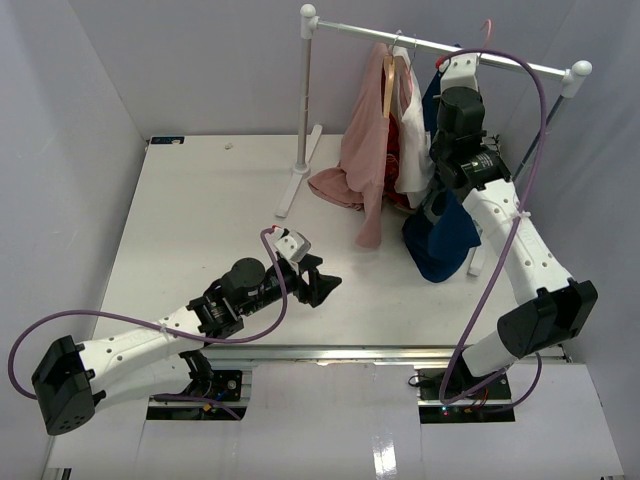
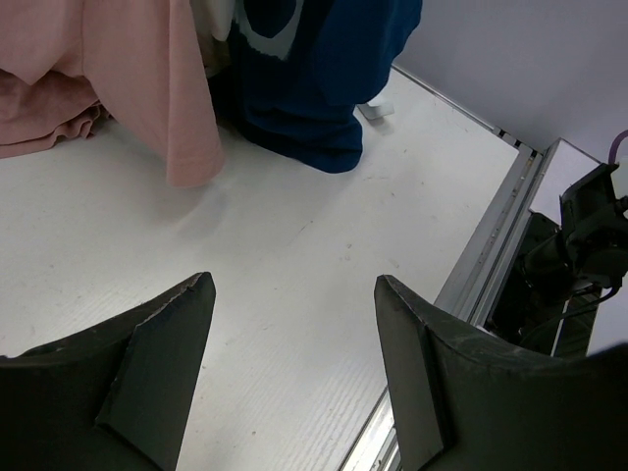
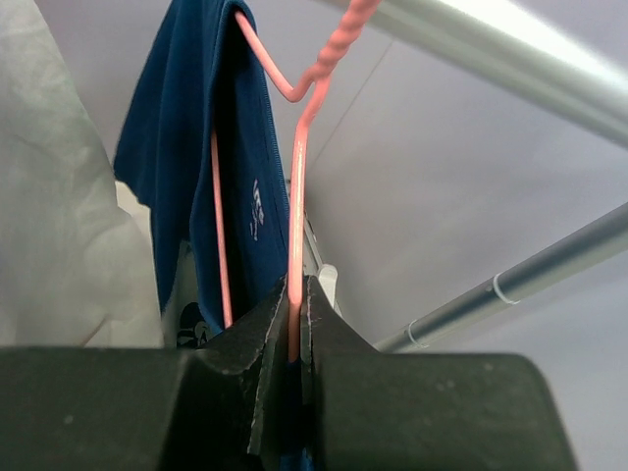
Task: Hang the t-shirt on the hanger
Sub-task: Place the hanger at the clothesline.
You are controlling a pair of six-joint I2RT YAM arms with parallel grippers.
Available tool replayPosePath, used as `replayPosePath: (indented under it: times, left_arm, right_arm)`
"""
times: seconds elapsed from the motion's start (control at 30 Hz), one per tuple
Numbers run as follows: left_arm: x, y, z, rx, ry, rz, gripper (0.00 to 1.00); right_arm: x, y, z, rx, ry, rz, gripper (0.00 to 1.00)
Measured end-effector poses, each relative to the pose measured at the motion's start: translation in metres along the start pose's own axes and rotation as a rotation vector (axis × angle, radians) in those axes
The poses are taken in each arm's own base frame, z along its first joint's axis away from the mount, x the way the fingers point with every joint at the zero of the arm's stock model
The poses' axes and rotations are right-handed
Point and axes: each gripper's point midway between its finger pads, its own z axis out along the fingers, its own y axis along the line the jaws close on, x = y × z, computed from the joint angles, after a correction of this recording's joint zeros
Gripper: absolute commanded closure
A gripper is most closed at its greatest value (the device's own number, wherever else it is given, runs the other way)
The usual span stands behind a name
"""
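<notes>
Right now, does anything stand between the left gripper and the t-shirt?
Nothing visible does. In the left wrist view, only bare table lies between the open left gripper and the hem of the t-shirt. The dusty-pink garment hangs just left of that line, beside the t-shirt and not across it.

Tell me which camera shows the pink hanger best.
Right wrist: the hanger is close-up, its wire pinched in the right claw, t-shirt draped on it. Top external shows only its tiny hook at the rail; left wrist shows none.
</notes>
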Motion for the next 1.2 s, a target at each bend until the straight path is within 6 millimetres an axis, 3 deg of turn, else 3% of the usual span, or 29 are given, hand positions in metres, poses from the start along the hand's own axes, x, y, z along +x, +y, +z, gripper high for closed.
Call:
replayPosePath:
  times: [0.33,0.63,0.7,0.8,0.97,1.2]
  left_arm:
    - [0.0,-0.002,0.0,0.009,0.0,0.0,0.23]
    - [0.002,-0.002,0.001,0.009,0.006,0.0,0.23]
    - [0.002,-0.002,0.001,0.011,0.005,0.0,0.23]
    - [0.002,-0.003,0.001,0.014,0.005,0.0,0.23]
    - [0.002,-0.004,0.001,0.019,0.006,0.0,0.23]
    - [0.001,0.002,0.002,-0.012,0.0,0.019,0.23]
  right_arm:
    - [0.027,0.009,0.009,0.049,0.062,0.018,0.92]
    - [0.044,0.005,0.002,0.08,0.087,0.064,0.91]
    - [0.049,0.003,0.001,0.095,0.093,0.069,0.82]
    - [0.06,0.0,-0.004,0.111,0.105,0.069,0.54]
    - [0.063,-0.011,-0.015,0.117,0.079,0.104,0.24]
    - [0.042,-0.032,-0.036,0.093,0.016,0.185,0.05]
